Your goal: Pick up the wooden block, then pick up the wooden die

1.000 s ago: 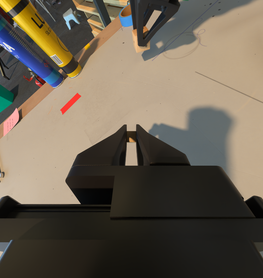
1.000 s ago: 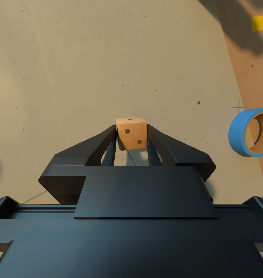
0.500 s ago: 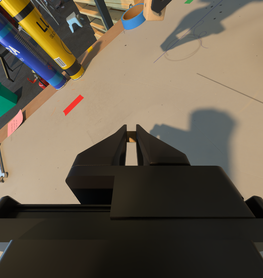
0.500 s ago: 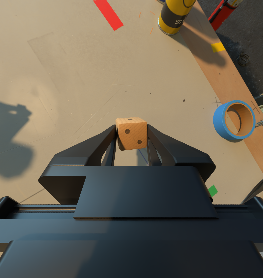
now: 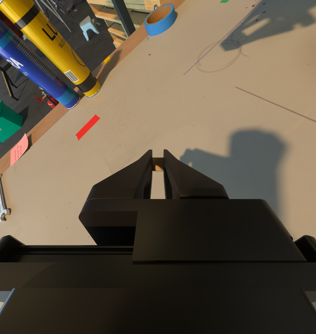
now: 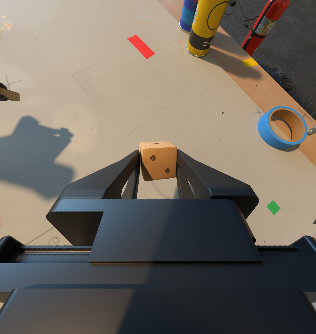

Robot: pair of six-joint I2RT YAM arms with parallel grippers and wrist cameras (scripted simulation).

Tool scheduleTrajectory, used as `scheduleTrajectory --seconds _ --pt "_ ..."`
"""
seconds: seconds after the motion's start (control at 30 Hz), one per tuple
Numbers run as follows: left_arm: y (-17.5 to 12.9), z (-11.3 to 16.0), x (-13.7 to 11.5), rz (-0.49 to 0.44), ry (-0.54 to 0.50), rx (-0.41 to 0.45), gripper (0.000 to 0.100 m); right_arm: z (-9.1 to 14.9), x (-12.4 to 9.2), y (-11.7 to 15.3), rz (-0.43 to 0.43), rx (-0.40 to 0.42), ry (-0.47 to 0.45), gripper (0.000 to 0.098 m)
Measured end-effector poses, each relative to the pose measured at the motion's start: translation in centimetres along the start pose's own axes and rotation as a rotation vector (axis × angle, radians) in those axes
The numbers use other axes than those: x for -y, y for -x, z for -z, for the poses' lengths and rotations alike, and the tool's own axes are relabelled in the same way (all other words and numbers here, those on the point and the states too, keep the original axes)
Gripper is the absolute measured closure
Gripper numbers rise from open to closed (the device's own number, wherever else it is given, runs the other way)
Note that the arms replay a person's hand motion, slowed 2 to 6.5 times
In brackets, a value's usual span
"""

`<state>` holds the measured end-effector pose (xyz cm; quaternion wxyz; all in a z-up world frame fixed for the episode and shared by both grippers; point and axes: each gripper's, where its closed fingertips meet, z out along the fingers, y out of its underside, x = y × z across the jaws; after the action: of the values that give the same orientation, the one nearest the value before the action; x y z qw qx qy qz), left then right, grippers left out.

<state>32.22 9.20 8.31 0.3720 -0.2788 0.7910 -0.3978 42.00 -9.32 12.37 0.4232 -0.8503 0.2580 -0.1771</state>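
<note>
My right gripper is shut on the wooden die, a light wooden cube with dark pips, held well above the table. My left gripper is shut on the wooden block, a thin wooden piece of which only a sliver shows between the fingers. In the right wrist view the left gripper shows at the far left edge with the block sticking out of it, clear of the table.
A blue tape roll lies at the table's brown edge. A yellow can and a blue can stand there too. Red tape and a green mark lie flat on the table. A wrench lies at the left.
My right gripper has risen with the die, so the table looks farther off and more of it shows. It has left the top of the left wrist view. The left gripper rose slightly.
</note>
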Motion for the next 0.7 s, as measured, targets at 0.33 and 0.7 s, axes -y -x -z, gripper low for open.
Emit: scheduleTrajectory --seconds 0.33,0.7 --pt "-0.3 -0.1 0.1 -0.011 -0.003 -0.005 0.09 2.4 -1.7 1.4 -0.092 0.006 -0.081 0.0647" --pt "-0.4 -0.2 0.2 -0.02 -0.007 -0.005 0.09 3.9 -3.8 3.0 -0.192 0.011 -0.136 0.0647"
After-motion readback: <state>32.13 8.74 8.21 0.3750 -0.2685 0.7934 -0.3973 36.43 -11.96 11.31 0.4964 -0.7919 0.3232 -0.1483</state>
